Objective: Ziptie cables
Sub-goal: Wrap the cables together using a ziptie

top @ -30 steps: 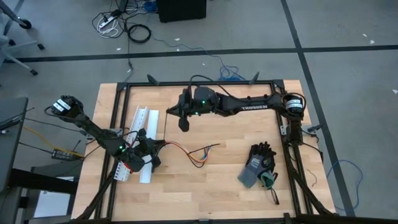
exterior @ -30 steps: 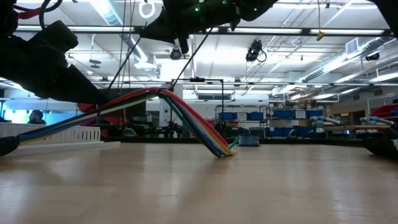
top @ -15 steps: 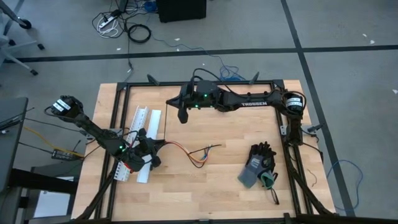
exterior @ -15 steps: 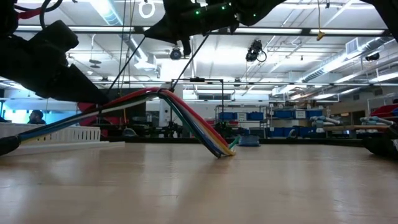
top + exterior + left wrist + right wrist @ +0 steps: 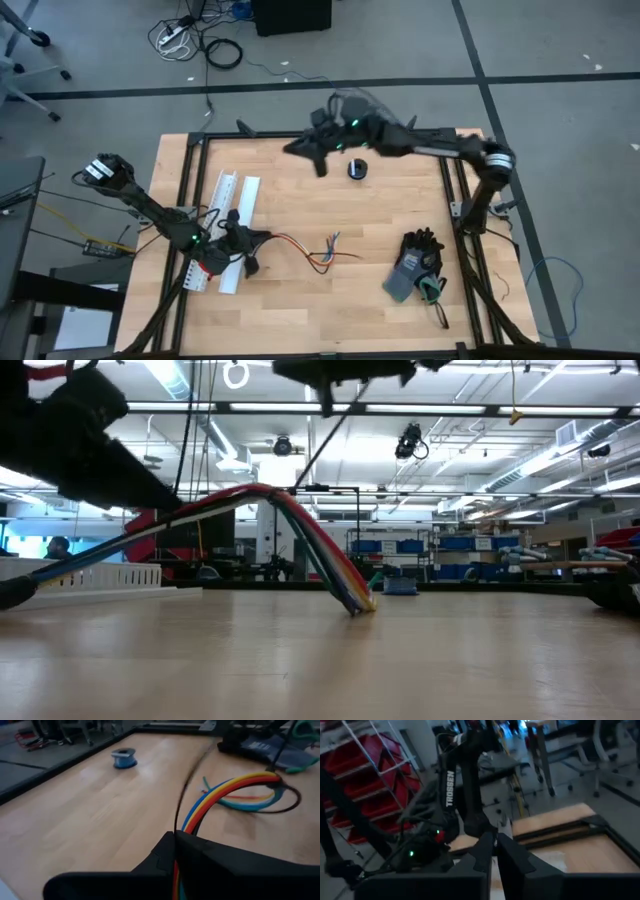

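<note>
From above, my left gripper [image 5: 243, 250] pinches a ziptie around the cables [image 5: 315, 252] by the white channel [image 5: 236, 200], pinning them steady. Left wrist: they arch onto the table [image 5: 75, 810]. My right gripper [image 5: 318, 160] hovers high, jaws together, holding nothing.

On the table [image 5: 300, 310], the cables [image 5: 318, 252] lie centre, the slotted channel [image 5: 236, 200] to their left, the glove [image 5: 417, 262] right, the tape roll [image 5: 357, 169] behind.
</note>
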`<move>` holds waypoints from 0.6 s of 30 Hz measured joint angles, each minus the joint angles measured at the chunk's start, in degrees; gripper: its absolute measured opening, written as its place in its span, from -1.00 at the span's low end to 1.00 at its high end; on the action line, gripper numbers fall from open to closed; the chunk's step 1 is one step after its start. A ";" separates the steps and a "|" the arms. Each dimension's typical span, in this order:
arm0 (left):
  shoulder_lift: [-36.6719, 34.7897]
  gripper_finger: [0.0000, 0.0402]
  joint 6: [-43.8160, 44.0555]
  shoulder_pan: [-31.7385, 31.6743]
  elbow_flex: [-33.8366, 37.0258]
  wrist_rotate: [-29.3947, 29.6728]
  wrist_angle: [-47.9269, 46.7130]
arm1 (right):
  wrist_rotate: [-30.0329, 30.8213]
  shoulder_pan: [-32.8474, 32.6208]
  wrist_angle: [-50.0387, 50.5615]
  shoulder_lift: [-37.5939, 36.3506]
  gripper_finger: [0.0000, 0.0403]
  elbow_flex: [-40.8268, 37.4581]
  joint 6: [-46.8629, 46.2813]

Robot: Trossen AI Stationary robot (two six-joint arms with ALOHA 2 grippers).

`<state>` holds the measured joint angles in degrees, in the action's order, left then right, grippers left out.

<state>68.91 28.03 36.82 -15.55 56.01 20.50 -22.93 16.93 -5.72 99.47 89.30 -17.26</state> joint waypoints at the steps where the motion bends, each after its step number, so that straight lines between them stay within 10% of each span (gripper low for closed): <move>1: -0.38 -1.00 -1.08 -0.01 -0.77 -0.35 0.10 | -0.08 0.36 3.52 -1.70 -0.86 0.00 0.44; 8: -3.74 -1.00 -15.01 -0.02 -11.99 -1.27 -2.77 | 1.17 -1.55 24.05 -10.74 -0.78 -0.11 5.23; 18: -4.94 -1.00 -17.99 -0.04 -40.09 2.55 -41.44 | 10.82 -7.29 44.02 -11.69 -0.78 -0.22 12.69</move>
<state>63.96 10.04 36.77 -55.64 58.56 -20.94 -12.11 9.64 38.29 87.78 89.08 -4.57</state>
